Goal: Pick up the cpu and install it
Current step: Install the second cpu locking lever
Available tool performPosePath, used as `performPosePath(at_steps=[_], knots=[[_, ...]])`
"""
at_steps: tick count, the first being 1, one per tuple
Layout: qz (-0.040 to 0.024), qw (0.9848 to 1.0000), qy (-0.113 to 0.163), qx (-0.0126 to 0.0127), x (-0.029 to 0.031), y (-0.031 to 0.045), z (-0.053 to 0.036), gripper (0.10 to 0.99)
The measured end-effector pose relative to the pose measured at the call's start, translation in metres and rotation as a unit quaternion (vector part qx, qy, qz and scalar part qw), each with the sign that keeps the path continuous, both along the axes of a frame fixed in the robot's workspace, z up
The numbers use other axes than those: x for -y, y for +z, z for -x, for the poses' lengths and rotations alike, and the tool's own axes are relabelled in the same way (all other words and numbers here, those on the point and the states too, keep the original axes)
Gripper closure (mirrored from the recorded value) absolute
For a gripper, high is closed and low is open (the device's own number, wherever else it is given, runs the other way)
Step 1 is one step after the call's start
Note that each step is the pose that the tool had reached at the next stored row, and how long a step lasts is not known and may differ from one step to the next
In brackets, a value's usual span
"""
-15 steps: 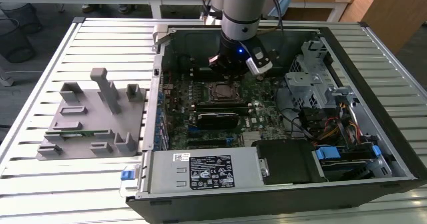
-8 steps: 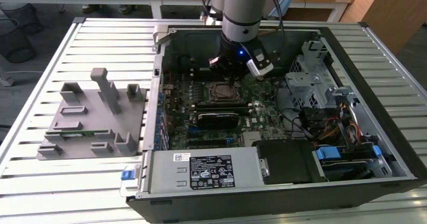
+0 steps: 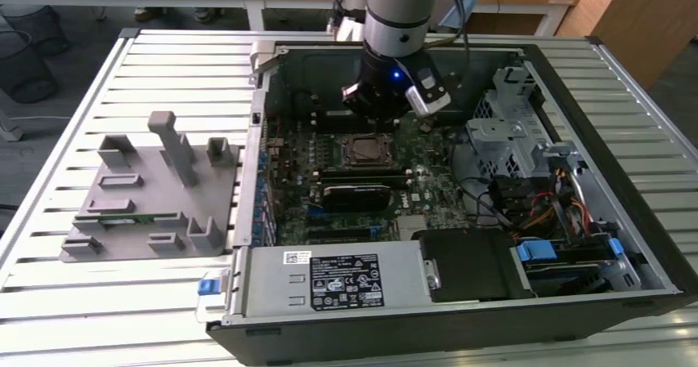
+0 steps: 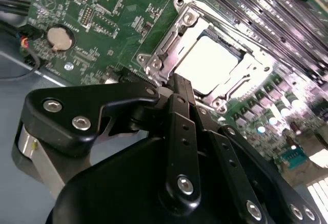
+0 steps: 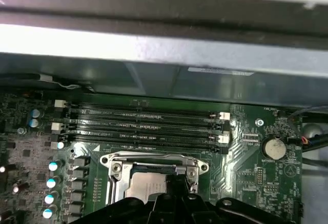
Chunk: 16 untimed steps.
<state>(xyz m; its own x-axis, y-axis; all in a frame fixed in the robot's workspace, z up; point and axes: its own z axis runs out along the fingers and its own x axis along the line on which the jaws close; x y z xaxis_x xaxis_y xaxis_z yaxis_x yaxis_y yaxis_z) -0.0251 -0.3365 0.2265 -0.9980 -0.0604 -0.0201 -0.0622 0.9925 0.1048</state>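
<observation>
end effector (image 4: 177, 83): fingers together, empty, hovering at socket edge | cpu (image 4: 207, 62): seated in motherboard socket (image 4: 169, 39), frame centre, exterior view

A pale slatted table (image 3: 98, 318) carries an open computer case (image 3: 458, 318), which sits under the jaws, and a grey fixture tray (image 3: 153, 220) beside the case, well apart from the jaws.

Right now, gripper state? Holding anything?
Gripper: shut, holding nothing, fingertips together just above the socket frame. The cpu sits in the socket.
</observation>
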Motion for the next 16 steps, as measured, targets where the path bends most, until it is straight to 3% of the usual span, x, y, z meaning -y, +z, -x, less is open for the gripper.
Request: performPosePath(at_steps=[3, 9, 16], knots=[[-0.0001, 1.0000, 0.000, 0.0000, 0.0006, 0.0028, 0.0000, 0.980], [-0.0001, 1.0000, 0.000, 0.0000, 0.0080, 0.0028, 0.0000, 0.980], [-0.0001, 1.0000, 0.000, -0.0003, 0.0208, 0.0019, 0.0000, 0.980]])
